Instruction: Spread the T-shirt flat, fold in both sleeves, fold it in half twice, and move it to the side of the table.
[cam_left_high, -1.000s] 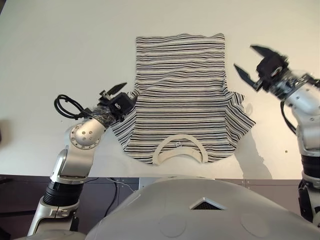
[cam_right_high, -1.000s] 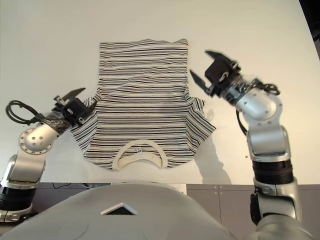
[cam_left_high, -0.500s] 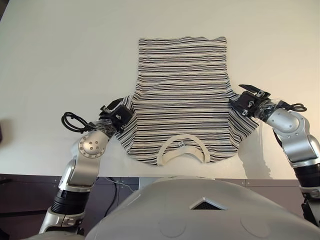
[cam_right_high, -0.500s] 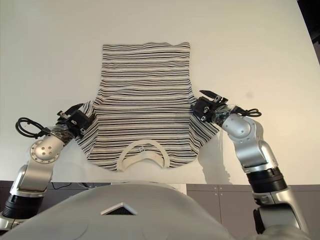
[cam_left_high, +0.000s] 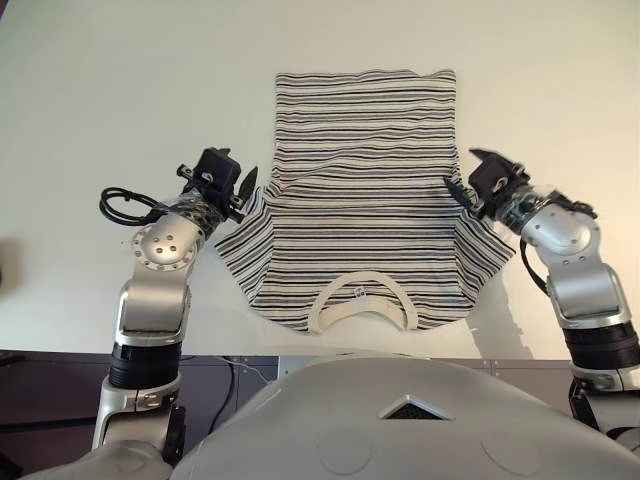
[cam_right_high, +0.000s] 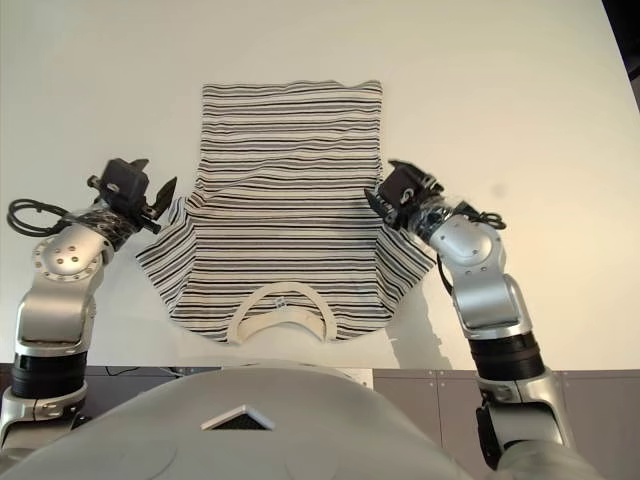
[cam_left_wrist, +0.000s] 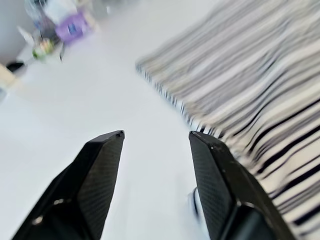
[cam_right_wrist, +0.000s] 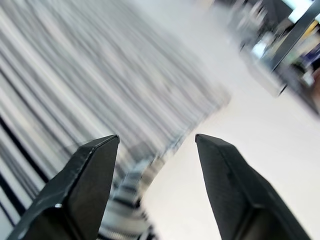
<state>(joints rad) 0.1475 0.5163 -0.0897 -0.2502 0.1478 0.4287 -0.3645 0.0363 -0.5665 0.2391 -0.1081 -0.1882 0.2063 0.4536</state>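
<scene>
A black-and-white striped T-shirt (cam_left_high: 365, 190) lies face up on the white table (cam_left_high: 120, 90), collar (cam_left_high: 362, 298) toward me and hem at the far side. Its two sleeves (cam_left_high: 240, 240) (cam_left_high: 485, 240) spread out to the sides. My left gripper (cam_left_high: 232, 180) hovers open just above the left sleeve's upper edge, nothing between its fingers (cam_left_wrist: 102, 165). At the right armpit my right gripper (cam_left_high: 478, 172) hangs open over the striped cloth (cam_right_wrist: 75, 75), holding nothing.
Bare white table surrounds the shirt on the left, right and far sides. The table's front edge (cam_left_high: 60, 350) runs just below the collar. Small cluttered objects (cam_left_wrist: 60, 25) stand at the far table end in the left wrist view.
Both grippers have lifted off the sleeves and moved toward the far side, the left one outward. The sleeves stay spread on the table.
</scene>
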